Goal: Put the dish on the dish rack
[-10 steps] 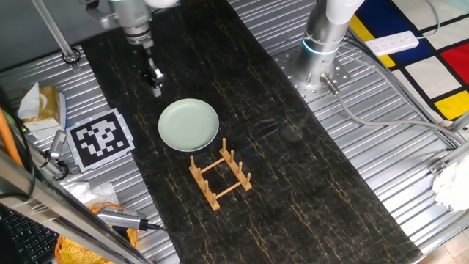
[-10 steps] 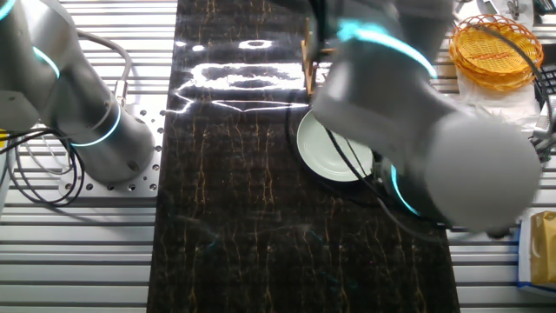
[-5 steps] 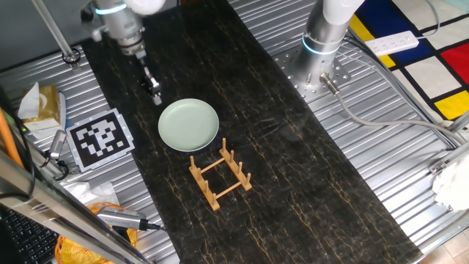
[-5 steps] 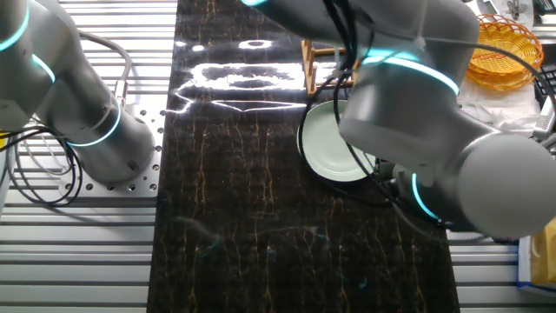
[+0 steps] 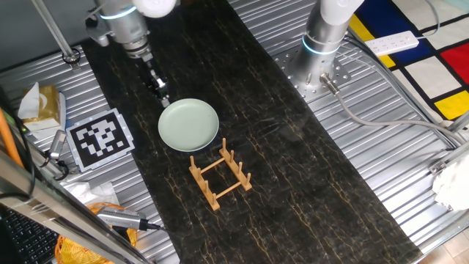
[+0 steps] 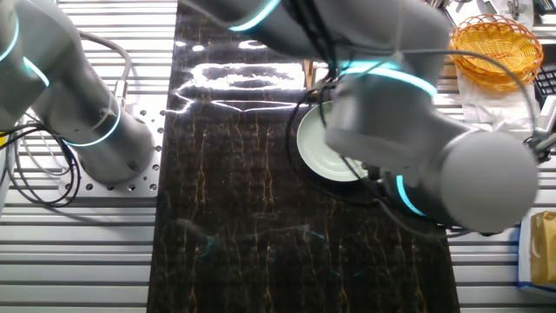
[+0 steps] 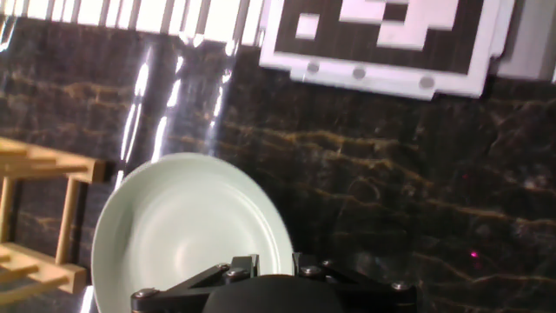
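Lying flat beside dish rack (image 5: 220,180), unmarked dish (image 5: 189,125), end effector (image 5: 163,97) at rim, opening indiscernible, fiducial tag (image 5: 100,138) nearby

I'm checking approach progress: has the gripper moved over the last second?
Yes. The gripper has come down-right toward the dish, now at its rim.

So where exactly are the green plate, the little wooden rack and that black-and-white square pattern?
dish (image 5: 188,125): one fixed view, centre of the plate.
dish rack (image 5: 220,178): one fixed view, on a cross bar in its middle.
black-and-white marker (image 5: 100,138): one fixed view, centre of the printed card.
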`<state>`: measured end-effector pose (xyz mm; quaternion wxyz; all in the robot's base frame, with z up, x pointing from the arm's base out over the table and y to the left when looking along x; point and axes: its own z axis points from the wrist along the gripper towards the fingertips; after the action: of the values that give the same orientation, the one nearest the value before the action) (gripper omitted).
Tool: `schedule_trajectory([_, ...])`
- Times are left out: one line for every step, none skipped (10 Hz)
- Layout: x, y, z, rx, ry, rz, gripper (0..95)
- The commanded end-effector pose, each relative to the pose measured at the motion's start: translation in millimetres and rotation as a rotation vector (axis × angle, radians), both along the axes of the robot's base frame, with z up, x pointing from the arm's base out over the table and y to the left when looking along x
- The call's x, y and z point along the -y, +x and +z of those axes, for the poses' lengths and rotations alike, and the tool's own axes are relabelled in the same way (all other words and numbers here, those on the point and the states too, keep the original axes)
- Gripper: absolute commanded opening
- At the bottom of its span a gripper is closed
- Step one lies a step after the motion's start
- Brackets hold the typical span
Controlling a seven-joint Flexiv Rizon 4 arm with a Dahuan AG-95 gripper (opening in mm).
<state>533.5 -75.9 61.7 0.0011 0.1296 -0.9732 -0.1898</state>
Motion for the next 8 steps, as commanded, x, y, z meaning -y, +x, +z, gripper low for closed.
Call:
schedule_trajectory([0.0,-6.4,-1.7,-0.001,-0.004,0.000,19.0])
schedule_trajectory([0.0,-7.1,-1.9,0.000,-0.006,0.004,19.0])
schedule_trajectory([0.3,-8.0,-2.0,0.002,-0.020,0.007,19.0])
schedule_trajectory([1.3,-8.5,-1.4,0.004,-0.050,0.011,19.0])
schedule_trajectory([2.0,-9.0,-0.9,0.006,-0.082,0.011,19.0])
schedule_trajectory([1.5,-8.8,-1.3,0.007,-0.075,0.002,19.0])
schedule_trajectory([1.0,-8.7,-1.7,0.006,-0.076,-0.013,19.0])
schedule_trajectory([0.8,-8.6,-1.8,0.005,-0.075,-0.035,19.0])
